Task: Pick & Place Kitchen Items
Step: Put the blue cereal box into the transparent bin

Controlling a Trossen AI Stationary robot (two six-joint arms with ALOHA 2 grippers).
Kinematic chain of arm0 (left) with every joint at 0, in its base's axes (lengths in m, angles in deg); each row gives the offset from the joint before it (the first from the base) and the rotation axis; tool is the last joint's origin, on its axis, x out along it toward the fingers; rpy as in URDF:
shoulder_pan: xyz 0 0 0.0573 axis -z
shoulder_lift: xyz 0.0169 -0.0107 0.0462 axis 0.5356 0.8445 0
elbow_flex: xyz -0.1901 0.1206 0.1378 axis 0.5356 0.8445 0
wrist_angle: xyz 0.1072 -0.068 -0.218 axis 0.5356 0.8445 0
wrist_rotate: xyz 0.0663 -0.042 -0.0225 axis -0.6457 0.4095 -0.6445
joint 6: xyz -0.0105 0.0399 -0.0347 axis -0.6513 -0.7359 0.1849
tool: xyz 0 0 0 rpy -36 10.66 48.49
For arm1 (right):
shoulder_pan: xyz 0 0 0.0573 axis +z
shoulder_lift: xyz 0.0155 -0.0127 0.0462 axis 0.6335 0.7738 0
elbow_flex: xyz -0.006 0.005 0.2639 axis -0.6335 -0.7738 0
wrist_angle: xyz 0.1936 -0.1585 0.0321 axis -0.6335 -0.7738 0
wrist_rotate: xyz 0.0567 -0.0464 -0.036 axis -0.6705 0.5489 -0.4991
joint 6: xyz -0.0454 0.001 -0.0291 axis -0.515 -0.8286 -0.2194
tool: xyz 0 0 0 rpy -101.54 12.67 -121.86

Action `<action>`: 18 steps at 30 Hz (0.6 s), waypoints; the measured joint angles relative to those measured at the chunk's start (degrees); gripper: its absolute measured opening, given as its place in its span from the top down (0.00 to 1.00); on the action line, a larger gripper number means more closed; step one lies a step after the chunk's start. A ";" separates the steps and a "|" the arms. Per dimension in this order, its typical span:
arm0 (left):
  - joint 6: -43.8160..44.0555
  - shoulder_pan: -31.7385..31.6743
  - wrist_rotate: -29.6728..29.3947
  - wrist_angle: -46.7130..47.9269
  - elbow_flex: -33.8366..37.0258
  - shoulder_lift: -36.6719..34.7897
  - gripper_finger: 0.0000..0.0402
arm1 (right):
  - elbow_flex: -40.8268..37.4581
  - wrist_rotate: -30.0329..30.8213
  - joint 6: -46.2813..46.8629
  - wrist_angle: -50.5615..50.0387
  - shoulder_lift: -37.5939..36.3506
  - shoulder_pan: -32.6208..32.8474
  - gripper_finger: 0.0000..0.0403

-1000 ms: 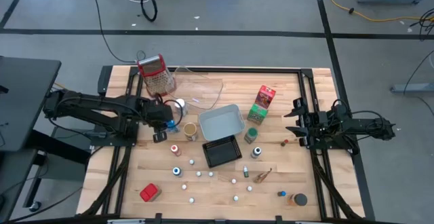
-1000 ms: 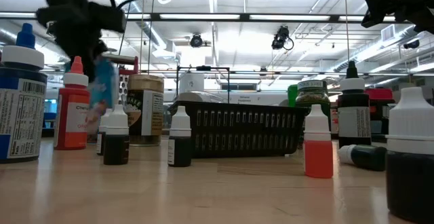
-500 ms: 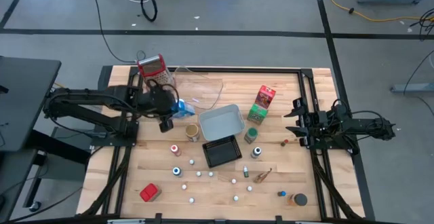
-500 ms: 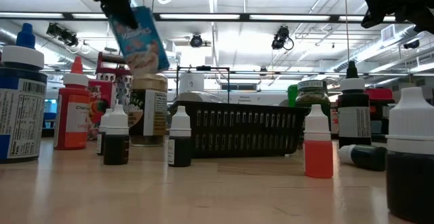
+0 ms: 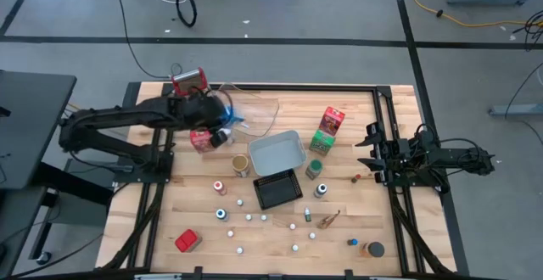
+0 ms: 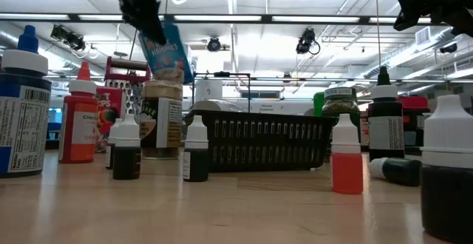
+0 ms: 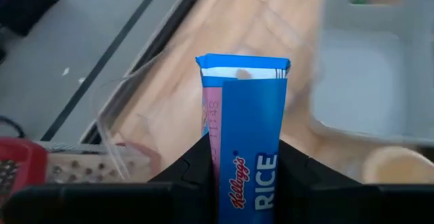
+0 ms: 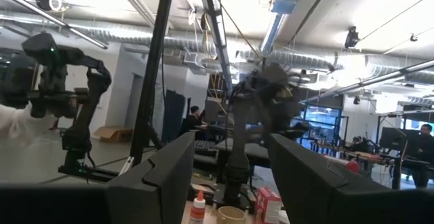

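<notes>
The left claw grips a blue carton in the air over the clear tray, at the desk's eleven o'clock. The hold looks narrow — a tilt could slip it. The right claw idles wide at three o'clock.

The blue carton is cut off by the left wrist view's edge, its label reading only partly. The grey tray there is blurred.

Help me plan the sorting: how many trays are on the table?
3: a clear plastic tray near the table's edge, a grey rectangular tray at mid-table, and a black slotted tray right beside the grey one. None seems hidden.
</notes>
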 joint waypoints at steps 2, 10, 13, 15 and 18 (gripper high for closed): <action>-0.12 -2.74 -0.05 -1.28 0.00 1.34 0.74 | -0.01 0.02 0.00 -0.01 0.00 -0.01 0.50; -0.24 -10.82 -0.53 -2.56 0.00 8.20 0.74 | 0.00 0.02 0.00 -0.04 0.00 0.00 0.50; -0.25 -12.46 -0.18 -2.56 0.00 10.88 0.74 | 0.00 0.02 0.00 -0.05 0.00 0.00 0.50; -0.27 -13.33 -0.18 -2.53 0.00 12.61 0.74 | 0.00 0.02 0.00 -0.06 0.00 -0.02 0.50; -0.03 -14.79 0.09 -2.49 0.00 14.83 0.74 | 0.00 0.02 0.00 -0.09 0.00 -0.02 0.50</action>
